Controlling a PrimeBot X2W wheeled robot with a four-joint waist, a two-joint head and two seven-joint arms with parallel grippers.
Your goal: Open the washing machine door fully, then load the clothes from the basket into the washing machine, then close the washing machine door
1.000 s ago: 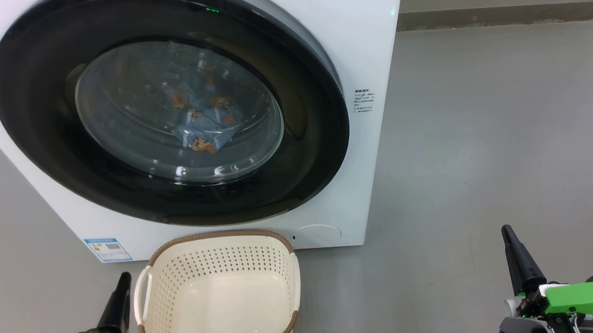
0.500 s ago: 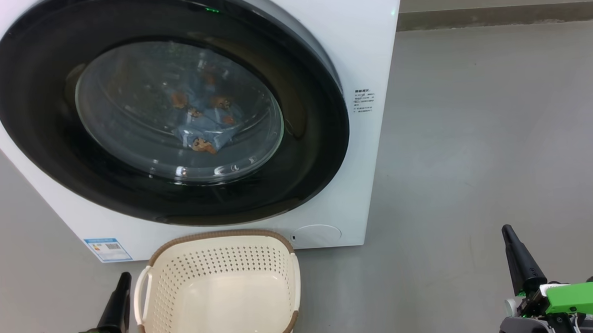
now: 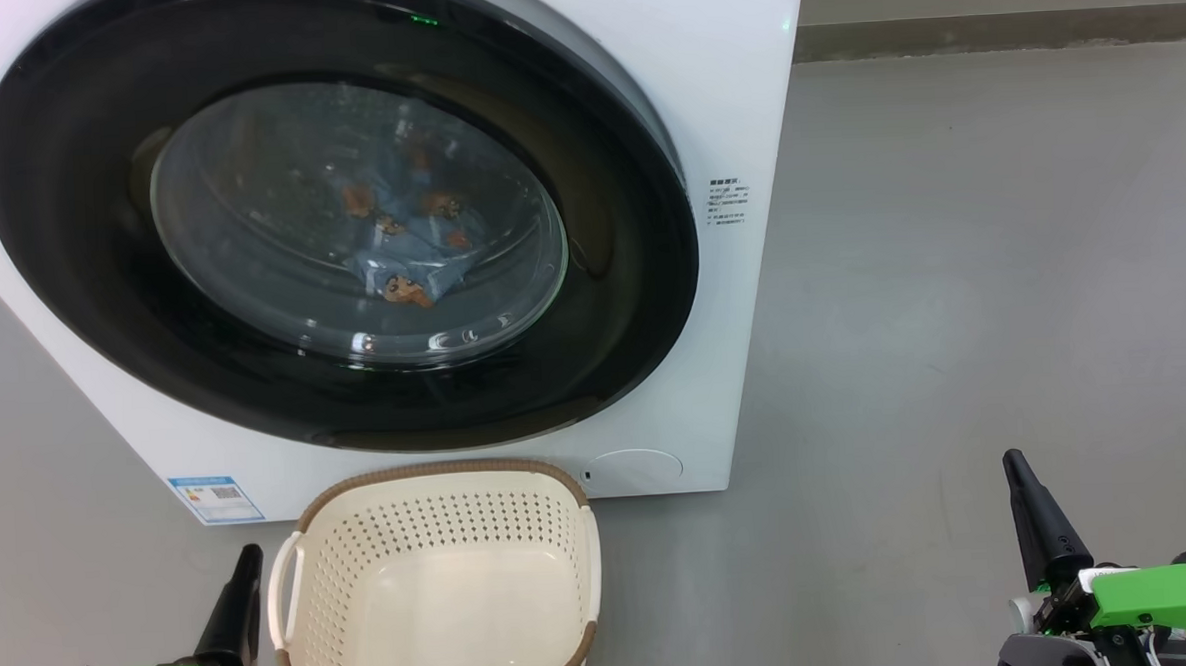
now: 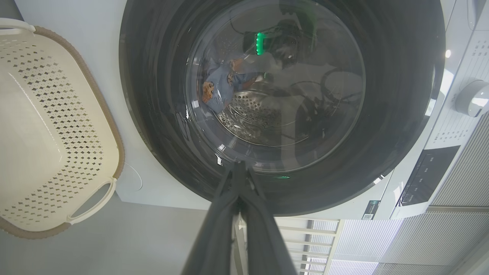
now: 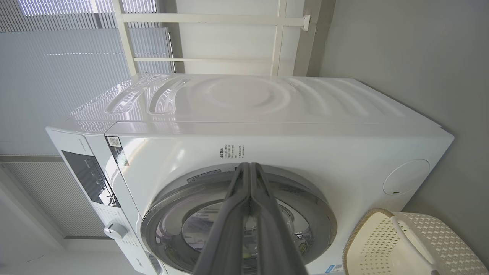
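Note:
The white washing machine (image 3: 732,87) stands ahead with its black-ringed washing machine door (image 3: 632,301) shut flat against the front. Behind the glass the light blue clothes (image 3: 404,256) with orange-brown faces lie in the drum, also clothes (image 4: 219,86) in the left wrist view. On the floor in front sits the cream basket (image 3: 432,540), empty. My left gripper (image 3: 247,556) is shut, low beside the basket's left handle, holding nothing. My right gripper (image 3: 1011,460) is shut too, well to the right over bare floor. The door (image 5: 313,214) shows closed in the right wrist view.
Grey floor (image 3: 951,287) stretches to the right of the machine up to a wall skirting (image 3: 1000,30). The machine's control panel and knob (image 4: 471,97) lie at its top. A blue label (image 3: 215,498) and round lower cap (image 3: 634,468) sit on the lower front.

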